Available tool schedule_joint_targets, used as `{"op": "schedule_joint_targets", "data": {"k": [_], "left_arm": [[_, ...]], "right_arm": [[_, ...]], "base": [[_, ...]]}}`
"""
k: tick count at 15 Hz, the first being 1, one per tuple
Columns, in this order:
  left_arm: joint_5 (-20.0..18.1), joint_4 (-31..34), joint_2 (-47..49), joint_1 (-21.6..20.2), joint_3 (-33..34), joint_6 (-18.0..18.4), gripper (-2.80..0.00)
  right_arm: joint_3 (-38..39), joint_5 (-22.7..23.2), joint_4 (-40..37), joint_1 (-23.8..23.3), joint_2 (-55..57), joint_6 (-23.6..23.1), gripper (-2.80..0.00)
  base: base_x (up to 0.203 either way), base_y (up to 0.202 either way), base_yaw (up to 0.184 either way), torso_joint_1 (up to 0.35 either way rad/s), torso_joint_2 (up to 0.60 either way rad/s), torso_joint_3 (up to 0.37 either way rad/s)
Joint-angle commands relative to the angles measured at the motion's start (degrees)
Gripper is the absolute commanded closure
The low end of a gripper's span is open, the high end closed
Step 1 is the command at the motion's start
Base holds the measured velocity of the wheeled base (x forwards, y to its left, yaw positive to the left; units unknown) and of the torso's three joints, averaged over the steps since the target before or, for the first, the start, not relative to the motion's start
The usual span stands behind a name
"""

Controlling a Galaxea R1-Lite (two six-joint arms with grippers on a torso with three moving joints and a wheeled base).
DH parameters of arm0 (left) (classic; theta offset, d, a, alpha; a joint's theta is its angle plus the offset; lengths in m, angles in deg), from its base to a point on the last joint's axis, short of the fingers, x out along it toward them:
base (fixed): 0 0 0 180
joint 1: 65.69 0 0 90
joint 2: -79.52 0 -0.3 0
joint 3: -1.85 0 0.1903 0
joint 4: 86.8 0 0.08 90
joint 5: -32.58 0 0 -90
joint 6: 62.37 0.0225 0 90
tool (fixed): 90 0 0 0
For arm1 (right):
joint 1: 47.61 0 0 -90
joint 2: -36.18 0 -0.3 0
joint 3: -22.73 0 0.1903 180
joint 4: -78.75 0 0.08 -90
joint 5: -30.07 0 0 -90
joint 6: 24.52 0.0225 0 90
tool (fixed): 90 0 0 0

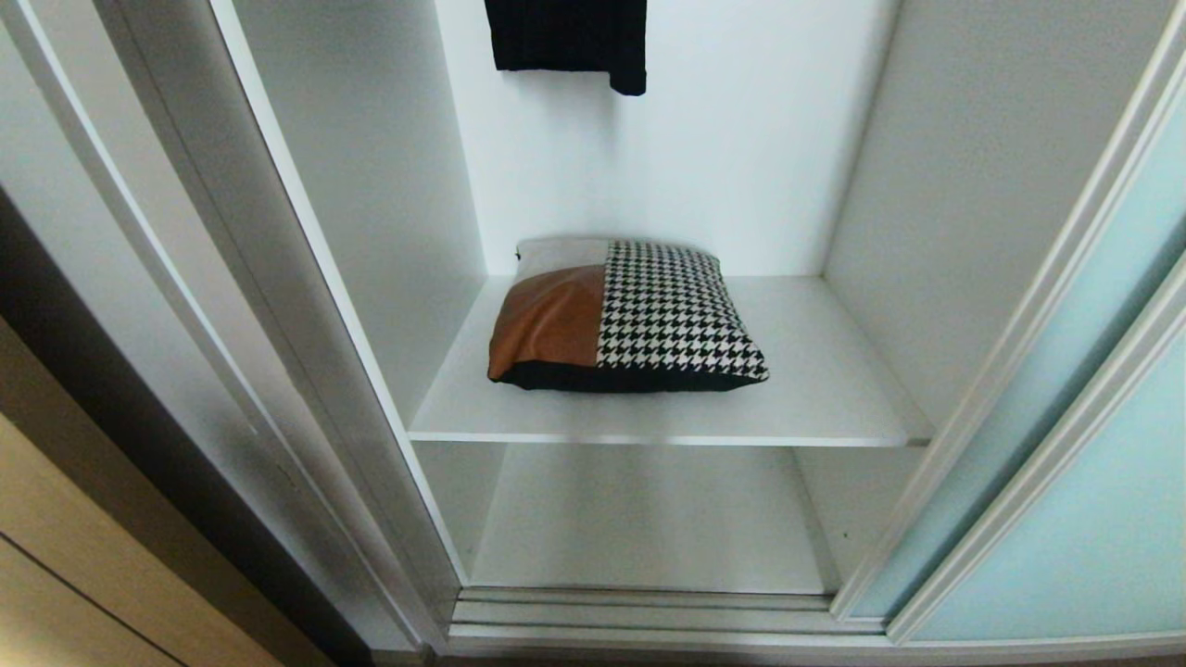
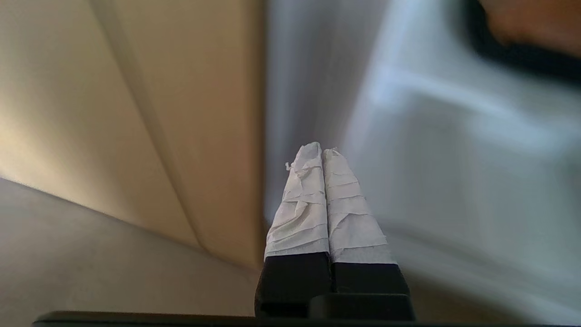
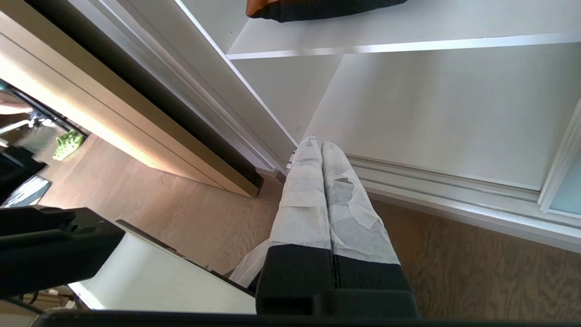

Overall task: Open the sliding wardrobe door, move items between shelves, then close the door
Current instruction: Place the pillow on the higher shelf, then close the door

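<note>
Both pincers, left [image 2: 322, 152] and right [image 3: 321, 145], are clenched empty; cushion [image 1: 625, 315] looks soft, light; grip its front edge.

White wardrobe interior beside a light wooden door, over a wood-grain floor.

Daylight is falling on the white back wall [image 1: 741, 167] and side walls; a black garment [image 1: 570, 37] is hanging at the top, a wooden door [image 1: 74, 574] is standing left, and brown flooring [image 3: 476, 268] is running below.
</note>
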Motion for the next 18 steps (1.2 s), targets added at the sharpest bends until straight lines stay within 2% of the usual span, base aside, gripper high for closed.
{"op": "schedule_joint_targets", "data": {"k": [1,3,4,8,11,13,14,16,18], "left_arm": [[-3.26,0.98,0.39,-0.02,2.84,0.96,0.00],[-5.01,2.89,0.39,-0.02,4.32,8.06,0.00],[-5.00,3.23,0.39,-0.02,4.36,8.06,0.00],[-2.73,3.99,0.39,-0.02,4.36,2.89,0.00],[-1.58,3.95,0.39,-0.02,4.36,2.94,0.00],[-2.02,3.89,0.39,-0.02,4.31,5.06,0.00],[-2.15,3.94,0.39,-0.02,4.36,4.44,0.00],[-2.00,4.12,0.30,-0.02,4.36,1.16,0.00],[-2.06,4.60,0.35,-0.02,4.36,-4.67,0.00]], "right_arm": [[0.18,0.17,-0.02,0.11,0.32,0.05,0.00],[0.19,0.17,-0.02,0.11,0.23,0.12,0.00],[0.34,0.26,-0.09,0.16,0.38,0.04,0.00],[1.24,0.49,-0.11,0.36,0.22,0.12,0.00],[1.24,0.52,-0.11,0.37,0.10,0.13,0.00],[1.32,0.70,-0.19,0.37,0.39,0.13,0.00],[1.72,0.70,-0.12,0.37,0.31,0.13,0.00],[1.86,0.79,-0.02,0.37,0.66,0.13,0.00],[1.86,0.70,-0.02,0.37,0.40,0.13,0.00]], "base": [[0.000,0.000,0.000,0.000,0.00,0.000],[0.000,0.000,0.000,0.000,0.00,0.000],[0.000,0.000,0.000,0.000,0.00,0.000],[0.000,0.000,0.000,0.000,0.00,0.000],[0.000,0.000,0.000,0.000,0.00,0.000],[0.000,0.000,0.000,0.000,0.00,0.000],[0.000,0.000,0.000,0.000,0.00,0.000],[0.000,0.000,0.000,0.000,0.00,0.000],[0.000,0.000,0.000,0.000,0.00,0.000]]}}
